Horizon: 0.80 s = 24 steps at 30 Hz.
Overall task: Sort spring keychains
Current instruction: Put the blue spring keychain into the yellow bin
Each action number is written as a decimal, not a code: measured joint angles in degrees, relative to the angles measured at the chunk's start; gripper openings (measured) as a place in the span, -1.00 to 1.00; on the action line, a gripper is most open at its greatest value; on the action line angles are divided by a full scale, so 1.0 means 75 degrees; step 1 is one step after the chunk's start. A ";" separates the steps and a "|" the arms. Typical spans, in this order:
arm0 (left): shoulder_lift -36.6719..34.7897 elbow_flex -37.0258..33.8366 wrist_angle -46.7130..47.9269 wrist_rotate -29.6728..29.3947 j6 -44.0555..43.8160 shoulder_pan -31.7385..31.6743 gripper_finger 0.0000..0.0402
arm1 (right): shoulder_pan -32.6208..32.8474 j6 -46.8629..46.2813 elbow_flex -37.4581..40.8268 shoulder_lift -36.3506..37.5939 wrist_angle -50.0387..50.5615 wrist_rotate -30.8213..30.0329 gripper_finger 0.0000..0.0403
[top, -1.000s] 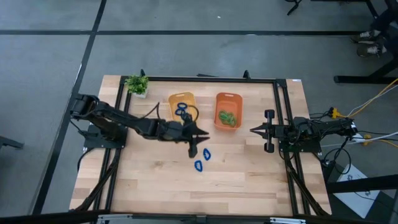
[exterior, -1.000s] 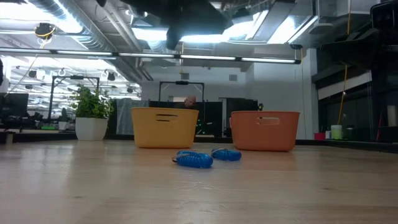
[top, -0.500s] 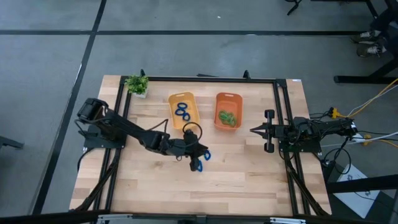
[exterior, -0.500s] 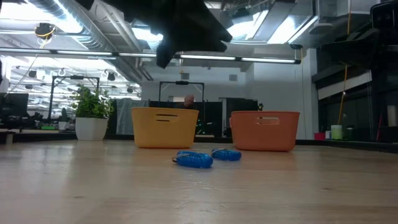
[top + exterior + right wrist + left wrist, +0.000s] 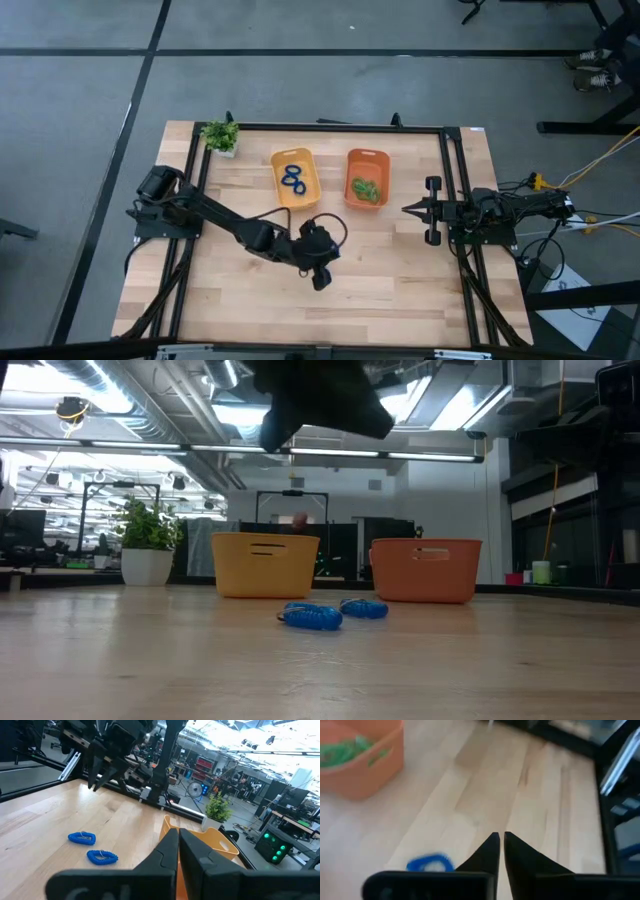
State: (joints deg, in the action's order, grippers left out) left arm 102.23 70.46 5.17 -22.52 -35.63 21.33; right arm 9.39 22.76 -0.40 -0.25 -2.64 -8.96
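Observation:
Two blue spring keychains lie flat on the wood, one (image 5: 312, 617) nearer the table's near edge than the other (image 5: 365, 608). They also show in the right wrist view (image 5: 82, 838) (image 5: 102, 856). In the high view my left arm covers them. My left gripper (image 5: 321, 281) hangs well above them, shut and empty. Its wrist view (image 5: 500, 839) shows one blue keychain (image 5: 430, 863) beside the fingers. Three more blue keychains (image 5: 292, 178) lie in the yellow bin (image 5: 310, 160), and green ones (image 5: 366, 188) in the orange bin (image 5: 380, 158). My right gripper (image 5: 408, 210) waits shut at the table's right.
A small potted plant (image 5: 220, 135) stands at the far left corner. The two bins sit side by side at the table's far middle. Black frame rails (image 5: 455, 180) run along the left, right and far edges. Bare wood lies near the near edge.
My left gripper has moved from beside the yellow bin toward the table's near edge, and now stands over the two blue keychains on the wood. Both keychains have stayed where they were. The right arm has kept still.

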 joint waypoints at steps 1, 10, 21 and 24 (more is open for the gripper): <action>0.0041 0.0140 0.0347 0.0008 -0.0062 0.0010 -0.92 | 0.0000 -0.0003 -0.0001 0.0003 -0.0002 0.0002 -0.92; 0.0595 0.0725 0.0942 0.0423 0.0172 0.0051 -0.98 | 0.0000 -0.0001 0.0000 0.0001 -0.0001 0.0000 -0.92; 0.0782 0.0728 0.1773 0.0872 -0.0556 -0.0020 -0.96 | 0.0000 -0.0003 0.0000 0.0002 -0.0002 0.0000 -0.92; 0.0779 0.0728 0.2184 0.1266 -0.1078 -0.0165 -0.96 | 0.0000 -0.0003 0.0000 0.0003 -0.0001 0.0001 -0.92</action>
State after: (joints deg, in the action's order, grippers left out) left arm 108.07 75.92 21.55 -13.03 -43.72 20.10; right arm 9.39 22.74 -0.40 -0.23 -2.66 -8.95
